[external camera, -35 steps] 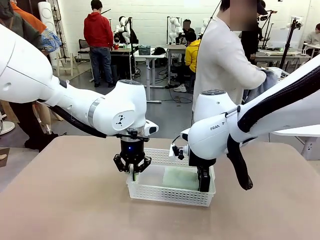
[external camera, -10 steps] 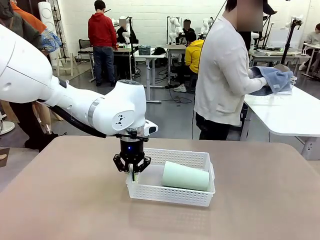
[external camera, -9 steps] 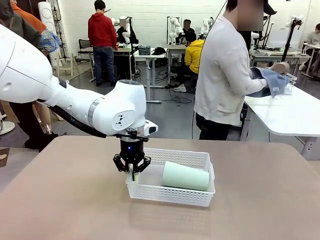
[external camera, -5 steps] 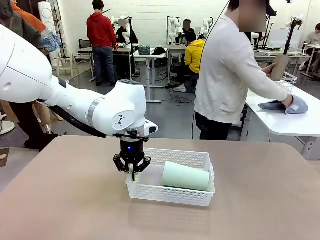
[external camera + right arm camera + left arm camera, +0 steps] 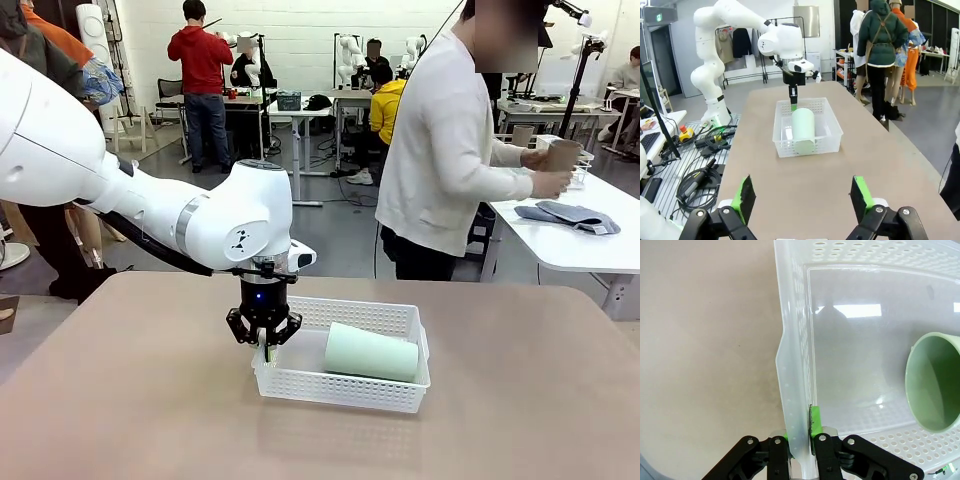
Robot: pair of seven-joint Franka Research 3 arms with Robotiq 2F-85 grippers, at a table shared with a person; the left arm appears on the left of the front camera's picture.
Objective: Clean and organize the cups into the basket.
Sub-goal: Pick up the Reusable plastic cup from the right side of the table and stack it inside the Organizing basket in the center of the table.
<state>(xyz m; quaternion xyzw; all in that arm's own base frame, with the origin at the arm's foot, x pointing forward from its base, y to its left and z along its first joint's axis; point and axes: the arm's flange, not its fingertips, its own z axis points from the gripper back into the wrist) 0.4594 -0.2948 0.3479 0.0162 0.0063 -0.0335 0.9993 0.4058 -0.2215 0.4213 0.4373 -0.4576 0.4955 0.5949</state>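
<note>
- The left fingers (image 5: 266, 350) (image 5: 816, 422) are pinching shut on one short end wall of the basket (image 5: 340, 390) (image 5: 790, 365) (image 5: 807, 147).
- A mint cup (image 5: 370, 352) (image 5: 935, 385) (image 5: 803, 130) is lying on its side inside the basket, toward the end away from that grip.
- The right fingers (image 5: 746, 192) are hanging spread wide, gripping nothing, well apart from the basket above the tan surface (image 5: 805, 175).
- Well beyond the basket, a person (image 5: 440, 150) is holding a tan cup (image 5: 563, 155).
</note>
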